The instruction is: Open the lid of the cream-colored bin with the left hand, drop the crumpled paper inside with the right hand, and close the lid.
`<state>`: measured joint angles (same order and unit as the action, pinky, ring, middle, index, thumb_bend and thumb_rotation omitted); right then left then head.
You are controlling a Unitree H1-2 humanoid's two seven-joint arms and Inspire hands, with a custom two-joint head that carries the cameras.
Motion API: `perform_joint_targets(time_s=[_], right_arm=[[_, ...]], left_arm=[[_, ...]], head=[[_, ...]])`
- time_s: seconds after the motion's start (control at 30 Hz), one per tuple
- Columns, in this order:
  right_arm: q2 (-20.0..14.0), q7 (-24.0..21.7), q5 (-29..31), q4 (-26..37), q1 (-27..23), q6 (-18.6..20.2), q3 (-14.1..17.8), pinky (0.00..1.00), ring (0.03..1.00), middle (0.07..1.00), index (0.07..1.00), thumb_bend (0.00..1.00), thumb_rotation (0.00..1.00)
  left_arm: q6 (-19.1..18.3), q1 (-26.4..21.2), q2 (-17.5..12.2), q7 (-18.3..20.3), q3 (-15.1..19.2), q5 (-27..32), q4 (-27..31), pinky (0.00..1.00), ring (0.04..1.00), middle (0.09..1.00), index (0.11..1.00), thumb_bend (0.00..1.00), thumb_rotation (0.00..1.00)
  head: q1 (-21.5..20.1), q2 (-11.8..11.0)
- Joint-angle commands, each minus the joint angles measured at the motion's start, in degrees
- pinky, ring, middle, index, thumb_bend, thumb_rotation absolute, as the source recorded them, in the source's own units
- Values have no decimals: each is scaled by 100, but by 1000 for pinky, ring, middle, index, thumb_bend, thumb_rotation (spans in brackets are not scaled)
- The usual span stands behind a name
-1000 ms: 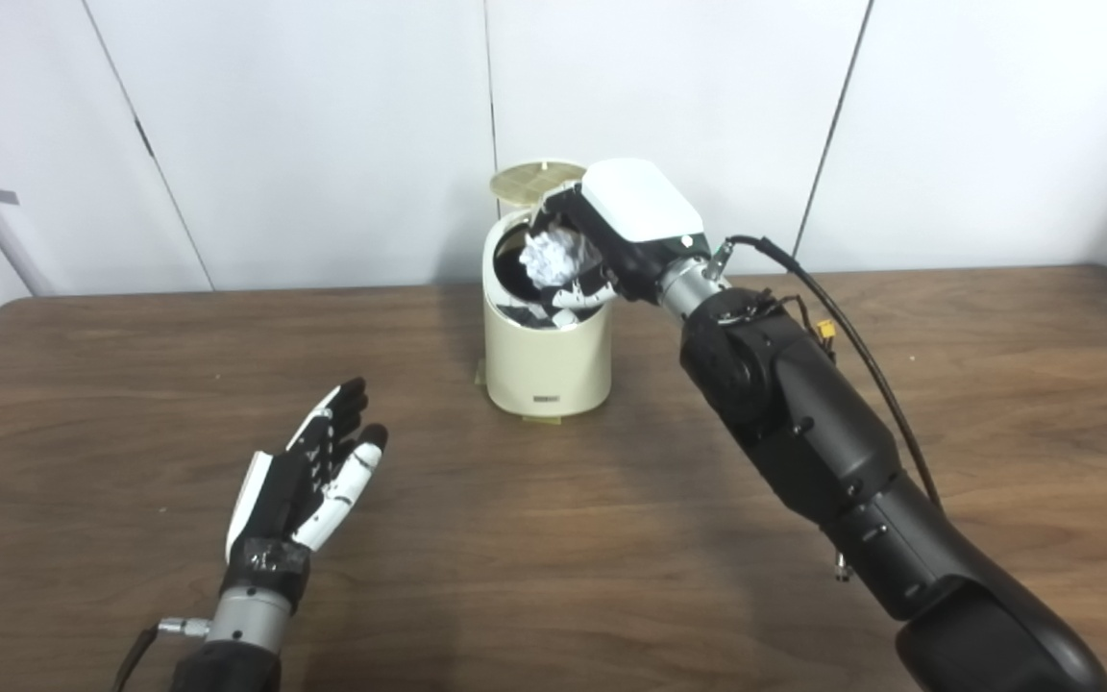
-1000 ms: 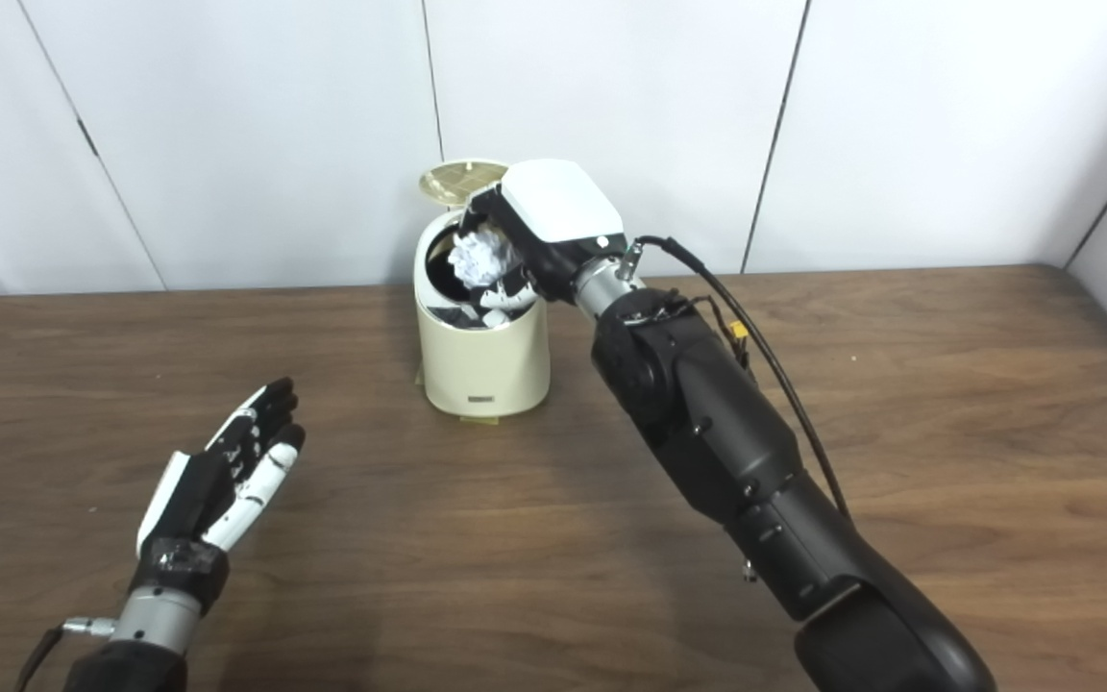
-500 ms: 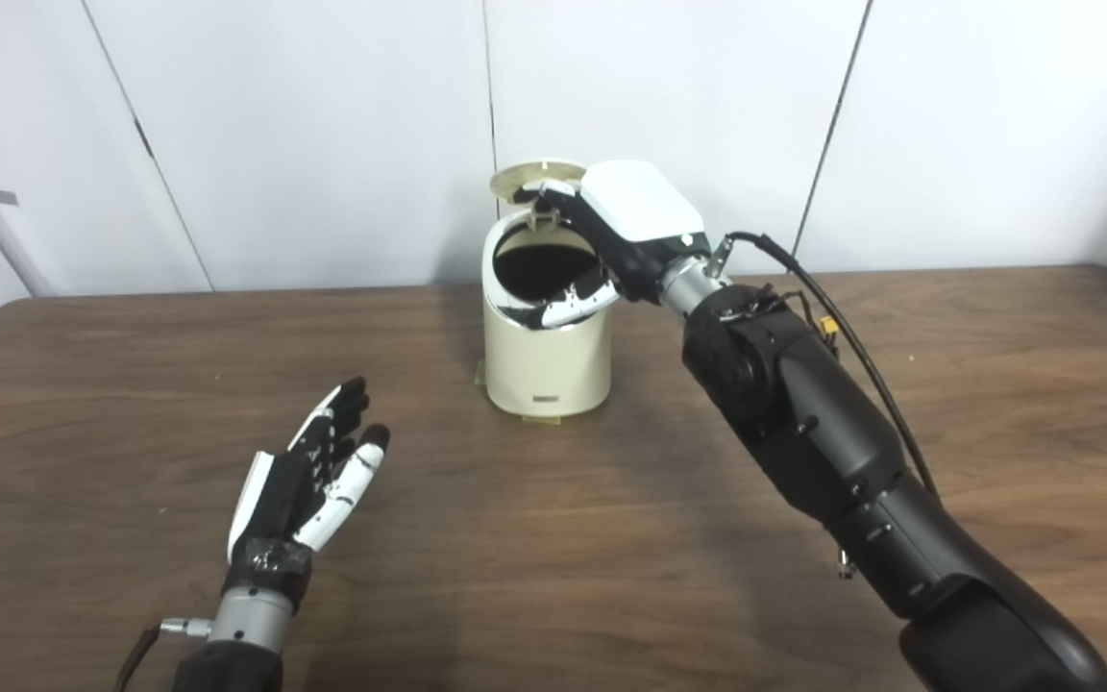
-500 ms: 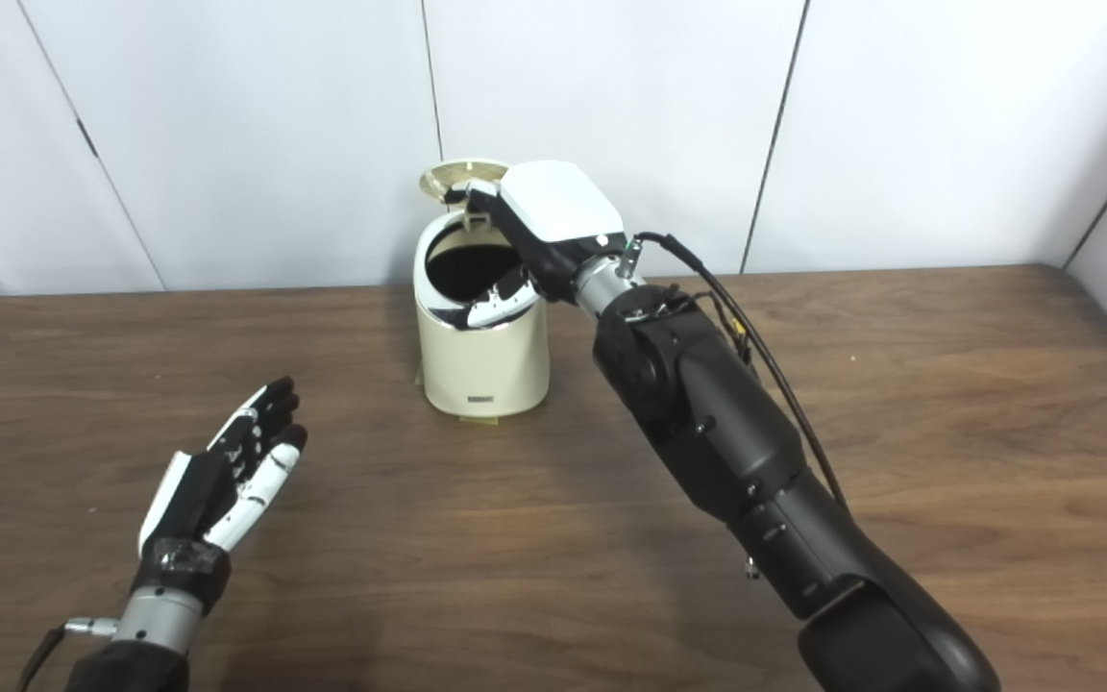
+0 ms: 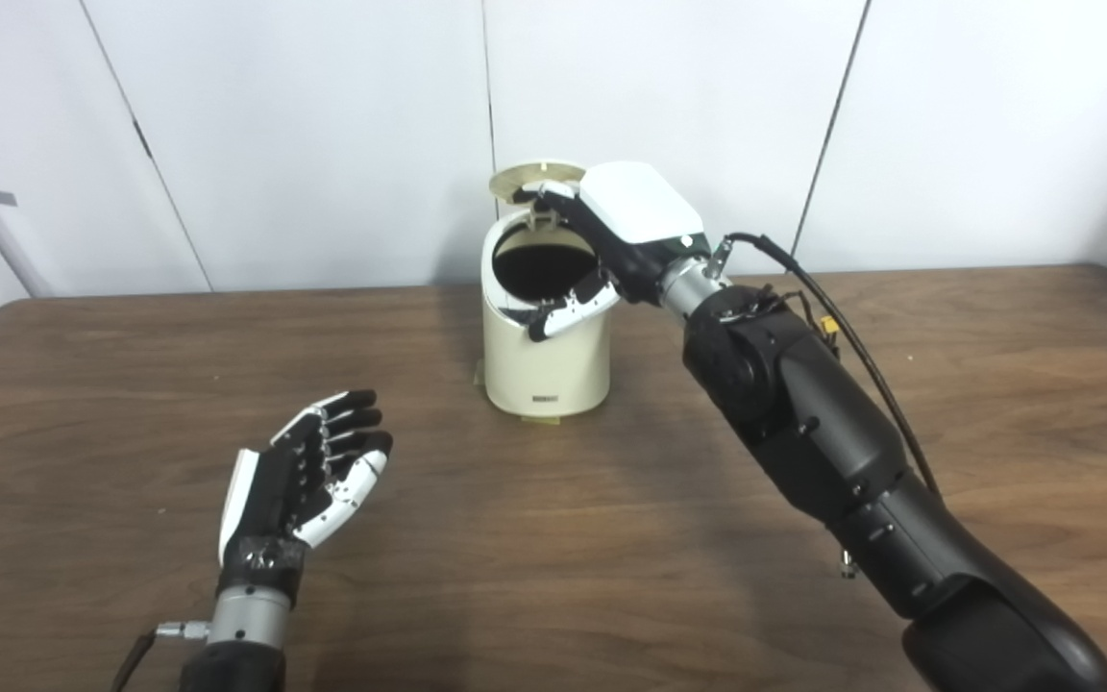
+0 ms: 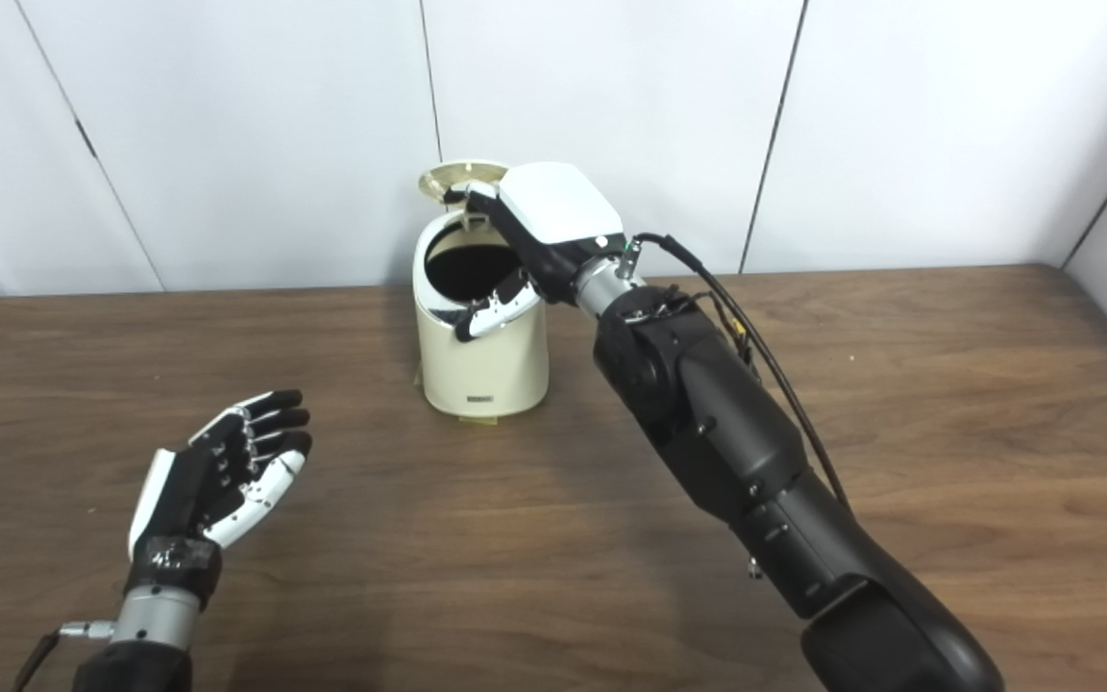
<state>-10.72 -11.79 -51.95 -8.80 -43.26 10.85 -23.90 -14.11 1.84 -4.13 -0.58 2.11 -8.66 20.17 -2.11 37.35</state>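
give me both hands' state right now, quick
Left hand: open, holding nothing, above the table.
Right hand: open, empty, over the bin mouth.

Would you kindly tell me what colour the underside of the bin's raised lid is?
Pale yellowish tan, with a faint grid pattern; the lid shows best in the left eye view.

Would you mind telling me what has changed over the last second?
The right hand let go of the crumpled paper, which is now out of sight, presumably down in the cream-colored bin; its fingers are now spread over the opening. The left hand rolled slightly, fingers turning toward the bin. The lid stayed raised and the bin stayed put.
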Motion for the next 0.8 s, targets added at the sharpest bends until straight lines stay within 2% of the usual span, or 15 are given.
perform_joint_targets(time_s=[0.0,0.03,0.1,0.17,0.3,0.47,0.5,0.6,0.63,0.7,0.77], right_arm=[[-50,-105,65,31,-129,-42,-10,759,862,849,856,841,352],[-55,-88,70,26,-125,-57,-9,758,861,847,856,842,348],[-61,-64,78,9,-124,-77,-4,753,858,843,855,848,344],[-68,-67,90,-3,-130,-83,0,751,858,841,856,850,339],[-79,-110,95,14,-134,-56,0,755,862,842,860,848,339],[-99,-81,106,19,-124,-92,2,753,862,837,862,847,334],[-108,-43,110,17,-120,-127,6,744,856,831,859,850,330],[-125,-8,132,38,-116,-160,34,740,853,832,858,848,324],[-129,4,155,42,-115,-178,51,742,852,834,858,842,317],[-142,2,185,71,-111,-191,75,743,853,836,857,840,309],[-163,-24,193,130,-105,-181,91,749,857,841,859,834,319]], left_arm=[[229,-141,37,-136,29,-47,82,507,560,648,613,462,64],[245,-148,55,-165,37,-72,77,482,528,620,545,479,59],[254,-162,88,-224,48,-98,77,438,482,511,532,498,15],[280,-174,108,-265,58,-101,72,393,441,470,534,503,1],[283,-180,115,-317,60,-143,69,405,459,468,531,505,0],[297,-155,94,-305,50,-161,70,483,560,490,508,509,0],[255,-149,95,-278,57,-107,86,537,623,642,600,525,122],[168,-139,98,-187,83,70,109,632,711,754,786,575,298],[171,-137,87,-153,84,114,98,714,766,802,841,602,361],[192,-130,31,-82,57,134,78,838,833,854,894,611,415],[191,-127,-9,-26,33,164,62,903,878,886,928,593,440]], head=[[-6,5],[-6,5],[1,7],[4,10],[6,12],[3,5],[2,3],[-6,-10],[-6,-15],[-7,-24],[-17,-31]])
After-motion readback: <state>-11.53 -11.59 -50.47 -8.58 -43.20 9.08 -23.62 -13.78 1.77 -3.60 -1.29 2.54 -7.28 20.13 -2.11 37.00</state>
